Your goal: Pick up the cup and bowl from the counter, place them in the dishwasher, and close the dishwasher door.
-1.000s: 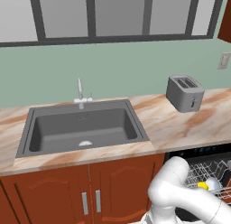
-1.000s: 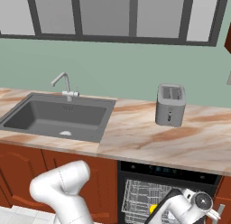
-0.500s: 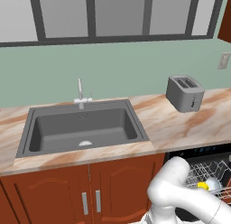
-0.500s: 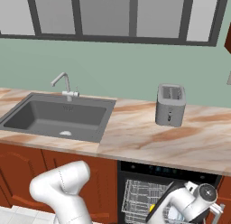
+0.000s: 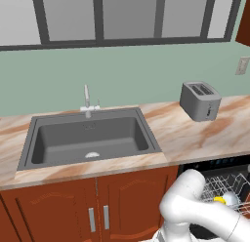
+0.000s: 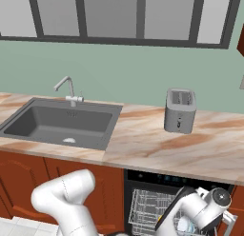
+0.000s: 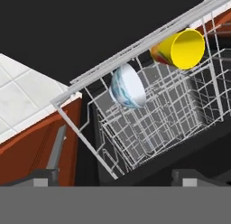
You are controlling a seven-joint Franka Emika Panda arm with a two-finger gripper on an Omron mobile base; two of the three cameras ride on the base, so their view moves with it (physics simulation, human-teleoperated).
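In the left base view the counter (image 5: 205, 133) runs the width of the picture, with the sink (image 5: 90, 138) set in it toward its left end and the toaster (image 5: 199, 100) near its back edge on the right. Below the right end the dishwasher (image 5: 219, 165) stands open; the cup (image 5: 219, 200) shows as a yellow spot on its white rack (image 5: 232, 185), partly behind the arm.

The right base view shows the same counter (image 6: 157, 149) and toaster (image 6: 180, 110) from the other side. The dishwasher (image 6: 157, 178) gapes under the counter's front edge, and the bowl (image 6: 185, 225) is just visible in the rack behind the arm's wrist.

The hand view looks into the rack (image 7: 158, 114). The bowl (image 7: 127, 86) leans on its side near one rim, the cup (image 7: 180, 49) lies on its side farther along, apart from it. The gripper (image 7: 115, 175) has its jaws spread wide, holding nothing.
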